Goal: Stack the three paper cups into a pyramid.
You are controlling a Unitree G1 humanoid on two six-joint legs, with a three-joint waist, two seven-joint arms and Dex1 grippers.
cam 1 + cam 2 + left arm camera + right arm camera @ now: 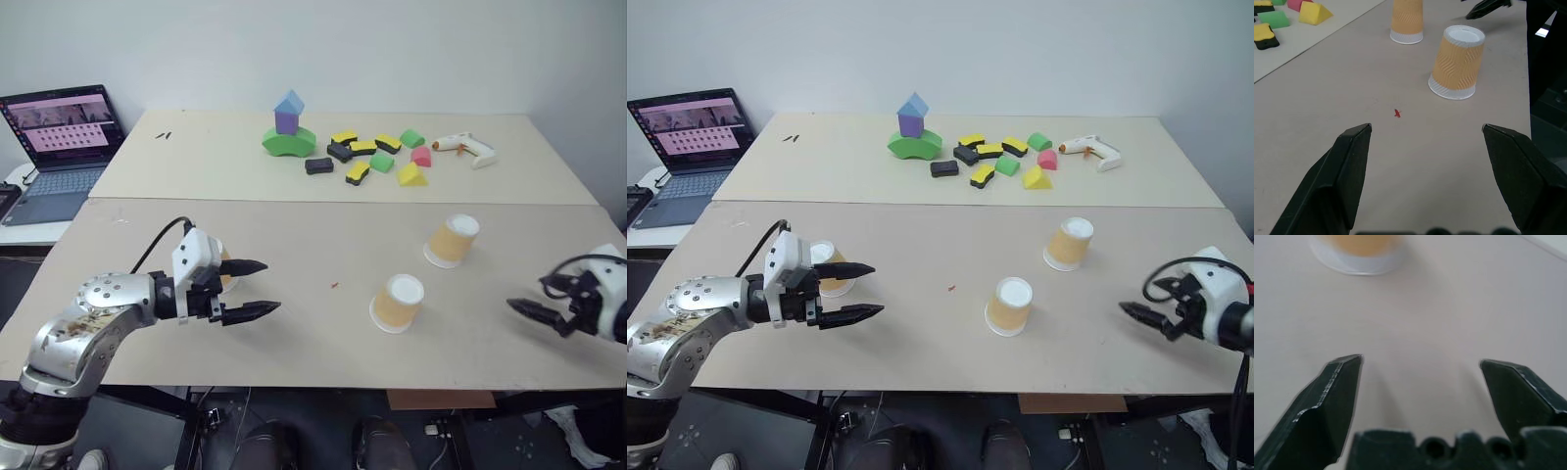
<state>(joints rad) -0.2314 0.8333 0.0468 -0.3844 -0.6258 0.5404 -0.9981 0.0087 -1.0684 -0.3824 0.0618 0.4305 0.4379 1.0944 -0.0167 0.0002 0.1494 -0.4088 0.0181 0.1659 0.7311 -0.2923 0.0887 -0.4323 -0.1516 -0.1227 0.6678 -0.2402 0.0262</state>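
Three paper cups stand upside down on the near table. One cup point(453, 240) is to the right, a second cup point(399, 303) sits nearer the middle, and the third cup point(826, 266) is partly hidden behind my left gripper. My left gripper point(272, 286) is open and holds nothing; it points right toward the middle cup point(1457, 61), well short of it. My right gripper point(1141, 318) hangs open and empty near the table's right front edge, pointing left. In its wrist view a cup point(1359, 249) lies beyond the open fingers point(1342, 382).
On the far table stand a green, purple and blue block tower point(288, 127), several loose foam blocks point(377, 157) and a white handheld tool point(466, 147). A laptop point(61, 147) sits open at the left. A small red speck point(335, 286) lies mid-table.
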